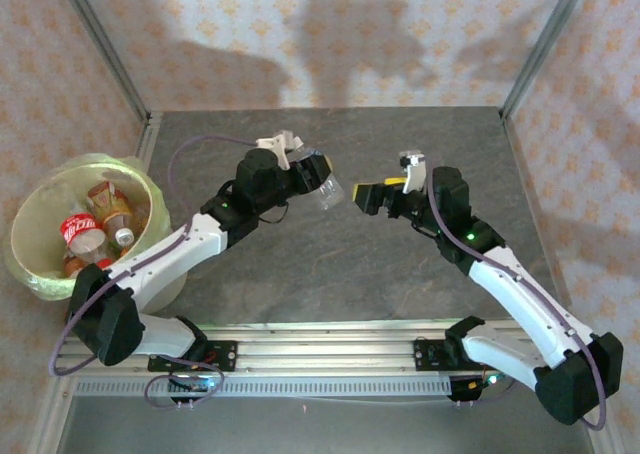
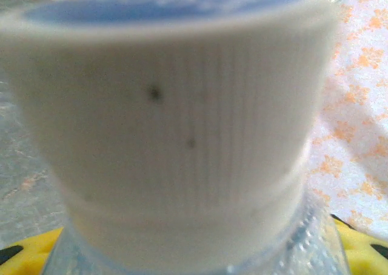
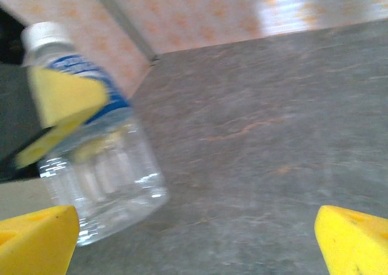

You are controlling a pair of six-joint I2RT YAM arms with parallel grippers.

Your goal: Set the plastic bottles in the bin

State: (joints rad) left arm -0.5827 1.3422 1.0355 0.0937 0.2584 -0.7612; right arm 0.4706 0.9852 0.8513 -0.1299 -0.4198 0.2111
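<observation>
"In the bin, at the far left of the table, what are you counting?"

"Item one: I am counting several bottles lying inside, red and orange labels among them. I am judging that portion done."

"Anything waiting on the table?"

"Item two: I am seeing no loose bottles on it, so I am reckoning the task is nearing its end."

"And in the air?"

"Item three: one clear bottle, blue label, white cap. The left end effector is clamping it high on the body, its yellow pads pressing the label, above mid-table and well apart from the bin."

"The other arm?"

"Item four: the right end effector is standing with its pads spread wide, gripping nothing, facing the bottle from just beside it. I am judging one carry to the bin is remaining."
</observation>
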